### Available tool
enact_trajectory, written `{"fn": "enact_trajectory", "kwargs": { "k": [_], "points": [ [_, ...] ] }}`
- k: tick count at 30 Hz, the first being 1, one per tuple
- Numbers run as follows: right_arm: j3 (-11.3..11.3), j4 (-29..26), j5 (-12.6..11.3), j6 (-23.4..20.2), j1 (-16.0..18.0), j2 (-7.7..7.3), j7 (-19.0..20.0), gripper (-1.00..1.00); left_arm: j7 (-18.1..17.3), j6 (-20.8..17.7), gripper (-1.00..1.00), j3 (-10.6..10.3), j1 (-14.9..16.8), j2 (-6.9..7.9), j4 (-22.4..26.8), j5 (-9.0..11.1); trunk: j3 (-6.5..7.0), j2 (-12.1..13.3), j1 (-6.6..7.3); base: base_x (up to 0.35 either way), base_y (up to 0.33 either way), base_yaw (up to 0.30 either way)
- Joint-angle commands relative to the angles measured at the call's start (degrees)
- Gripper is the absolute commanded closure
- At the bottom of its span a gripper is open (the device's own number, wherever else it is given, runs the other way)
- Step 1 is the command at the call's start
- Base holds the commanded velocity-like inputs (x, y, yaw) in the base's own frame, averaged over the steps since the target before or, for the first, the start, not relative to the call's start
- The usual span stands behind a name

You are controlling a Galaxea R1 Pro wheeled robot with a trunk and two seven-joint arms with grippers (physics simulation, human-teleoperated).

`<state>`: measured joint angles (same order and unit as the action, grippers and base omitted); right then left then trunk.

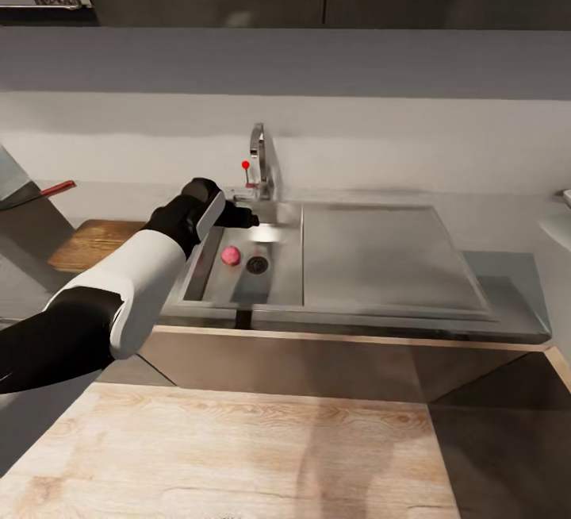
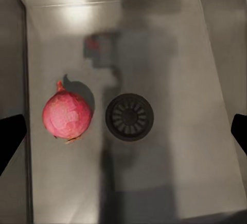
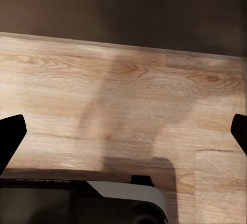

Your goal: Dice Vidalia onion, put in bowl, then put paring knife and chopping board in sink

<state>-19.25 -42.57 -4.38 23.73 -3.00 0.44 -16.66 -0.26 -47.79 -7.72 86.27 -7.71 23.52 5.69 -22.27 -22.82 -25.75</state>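
a: where's the small rounded reddish-pink onion (image 2: pixel 67 115)?
b: on the floor of the rectangular stainless-steel sink (image 1: pixel 277 269), just beside the round dark drain (image 2: pixel 129 116).
a: and the left pincer (image 2: pixel 123 131)?
b: above the basin, spread wide, holding nothing. right pincer (image 3: pixel 123 131) is wide too, over pale wood floor (image 3: pixel 128 100).

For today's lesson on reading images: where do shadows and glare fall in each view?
Left wrist view: the Vidalia onion casts a dark shadow, glare brightens the sink wall. Head view: a bright patch on the basin beside the left gripper. Right wrist view: soft shadow across the wooden floor.
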Motion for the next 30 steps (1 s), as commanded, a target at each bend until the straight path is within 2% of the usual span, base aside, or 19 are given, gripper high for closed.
{"fn": "enact_trajectory", "kwargs": {
  "k": [1,12,21,30],
  "points": [
    [-0.2,-0.1,-0.5,0.2,0.0,-0.10,-0.2,-1.00,0.2,-0.2,-1.00,-0.4,0.0,0.06,0.0,0.6,-0.08,-0.1,-0.03,0.000,0.000,0.014],
    [-0.2,-0.1,-0.5,0.1,0.0,-0.15,-0.1,-1.00,0.2,-0.2,-1.00,-0.5,-1.9,-0.02,0.0,0.6,-0.08,-0.1,-0.03,0.013,-0.015,0.003],
    [-0.2,-0.1,-0.5,0.1,0.0,0.16,-0.4,-1.00,0.2,-0.2,-1.00,-0.5,-3.9,0.05,-0.2,0.6,-0.08,-0.1,-0.03,0.200,-0.115,0.000],
    [-0.2,-0.1,-0.5,0.1,0.0,0.18,-0.5,-1.00,0.2,-0.2,-1.00,-0.5,-6.1,0.15,-0.2,0.6,-0.08,-0.1,-0.03,0.022,-0.008,0.082]
  ]
}}
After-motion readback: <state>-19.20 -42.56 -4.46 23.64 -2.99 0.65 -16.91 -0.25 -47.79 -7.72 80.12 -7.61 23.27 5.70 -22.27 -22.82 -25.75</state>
